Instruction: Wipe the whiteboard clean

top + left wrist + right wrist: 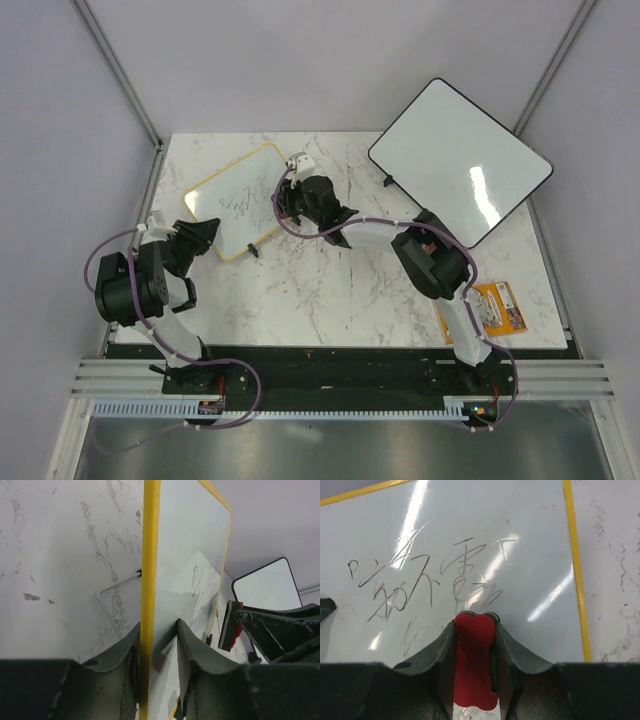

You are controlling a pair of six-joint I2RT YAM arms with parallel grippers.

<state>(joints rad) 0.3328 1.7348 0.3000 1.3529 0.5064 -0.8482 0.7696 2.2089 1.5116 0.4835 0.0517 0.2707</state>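
**Small yellow-framed whiteboard (235, 200) clamped, red eraser block (472, 660) against it**

The rectangular, round-cornered yellow-framed whiteboard sits on the back-left part of the white marble-pattern surface (330, 290), with grey pen scribbles (420, 580) on its face. The left end effector (157, 630) is closed on the board's near-left edge, one finger behind the frame and the other on the writing face. The right end effector (474, 617), jaws about a third open, pinches the red eraser block, whose tip meets the face just below the scribbles. A larger black-framed whiteboard (460, 160) stands at the back right, well apart.
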